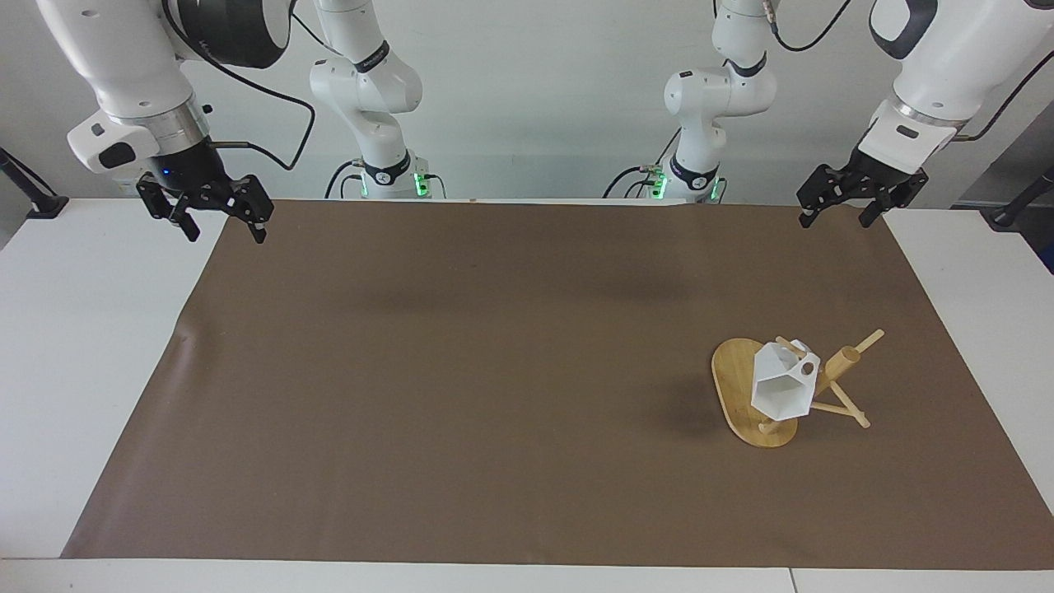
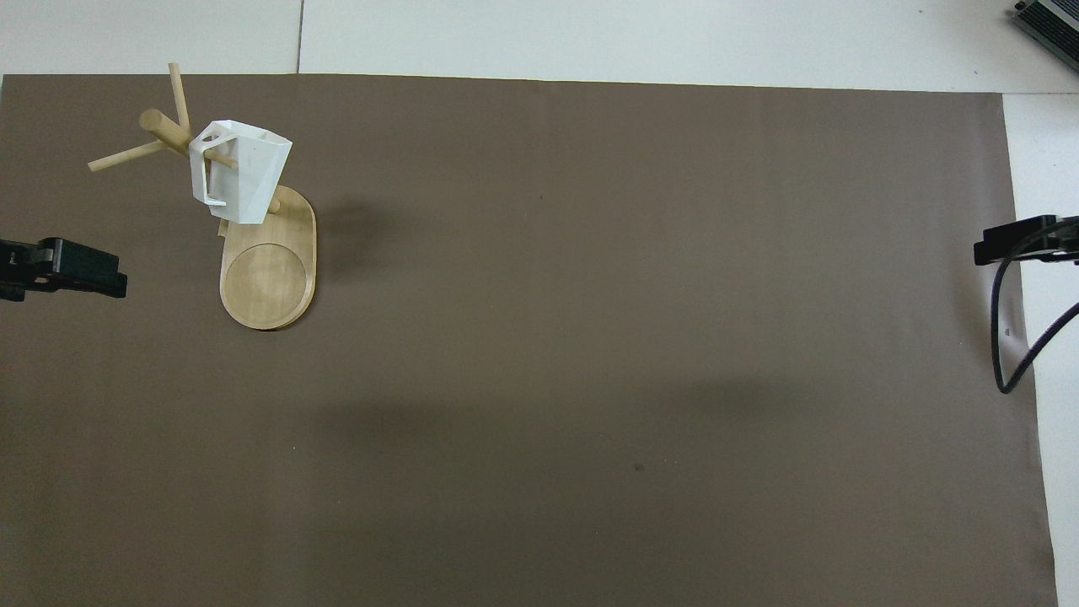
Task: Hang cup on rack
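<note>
Brown paper (image 1: 461,379) is spread over most of the white table (image 1: 74,346) and fills the middle of the facing view.

At the upper left of that view the right arm is held up, and the right gripper (image 1: 221,228) is hung over the corner of the paper nearest its base; its fingers are spread apart and nothing is held between them. At the upper right the left gripper (image 1: 833,219) is raised over the other near corner of the paper, its fingers likewise parted and empty. In the overhead view only a black tip of the left gripper (image 2: 80,271) is seen at the left edge, and a tip of the right gripper (image 2: 1016,240) at the right edge.

The rack (image 1: 733,387) is stood on the paper at the lower right of the facing view, toward the left arm's end of the table, well apart from both grippers. In the overhead view the rack (image 2: 268,278) is found at the upper left.

The cup (image 1: 782,389) is hung on the rack, its handle threaded by a peg, its mouth tilted down. In the overhead view the cup (image 2: 244,177) is seen above the base.
</note>
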You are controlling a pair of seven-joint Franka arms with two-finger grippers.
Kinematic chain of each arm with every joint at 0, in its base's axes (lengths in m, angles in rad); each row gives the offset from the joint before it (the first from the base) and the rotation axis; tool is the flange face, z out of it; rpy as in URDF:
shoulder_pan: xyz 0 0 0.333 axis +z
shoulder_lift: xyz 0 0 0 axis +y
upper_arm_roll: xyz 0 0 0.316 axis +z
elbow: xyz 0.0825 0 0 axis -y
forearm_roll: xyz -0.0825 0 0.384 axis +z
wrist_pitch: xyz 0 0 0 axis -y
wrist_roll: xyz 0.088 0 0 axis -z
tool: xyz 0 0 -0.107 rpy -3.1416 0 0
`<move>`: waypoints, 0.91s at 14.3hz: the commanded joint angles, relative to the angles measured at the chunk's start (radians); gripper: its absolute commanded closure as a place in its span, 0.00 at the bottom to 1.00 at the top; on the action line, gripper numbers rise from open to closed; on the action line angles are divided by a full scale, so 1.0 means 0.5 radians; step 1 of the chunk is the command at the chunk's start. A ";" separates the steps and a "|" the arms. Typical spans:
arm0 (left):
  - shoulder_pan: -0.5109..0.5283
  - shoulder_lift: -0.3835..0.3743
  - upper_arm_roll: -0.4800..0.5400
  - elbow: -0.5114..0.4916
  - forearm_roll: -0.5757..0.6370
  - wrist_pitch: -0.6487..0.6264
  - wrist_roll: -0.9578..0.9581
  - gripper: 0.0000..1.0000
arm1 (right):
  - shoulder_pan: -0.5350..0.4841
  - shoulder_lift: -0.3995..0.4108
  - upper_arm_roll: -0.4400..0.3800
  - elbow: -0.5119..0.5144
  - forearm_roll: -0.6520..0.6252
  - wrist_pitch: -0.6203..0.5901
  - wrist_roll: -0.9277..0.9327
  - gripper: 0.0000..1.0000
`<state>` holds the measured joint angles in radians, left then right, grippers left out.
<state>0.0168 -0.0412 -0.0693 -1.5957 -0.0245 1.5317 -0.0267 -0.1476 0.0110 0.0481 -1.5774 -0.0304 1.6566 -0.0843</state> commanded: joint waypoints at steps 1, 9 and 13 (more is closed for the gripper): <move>-0.037 -0.053 0.022 -0.064 -0.006 0.023 -0.008 0.00 | -0.002 -0.016 0.008 -0.027 -0.013 0.009 0.018 0.00; -0.037 -0.053 0.022 -0.061 -0.006 0.014 -0.017 0.00 | -0.024 -0.016 0.014 -0.024 -0.016 0.006 0.018 0.00; -0.037 -0.053 0.022 -0.061 -0.006 0.008 -0.011 0.00 | -0.024 -0.016 0.014 -0.024 -0.013 0.006 0.018 0.00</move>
<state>0.0125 -0.0424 -0.0694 -1.5978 -0.0245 1.5312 -0.0267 -0.1514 0.0110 0.0469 -1.5775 -0.0304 1.6566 -0.0843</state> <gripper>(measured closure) 0.000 0.000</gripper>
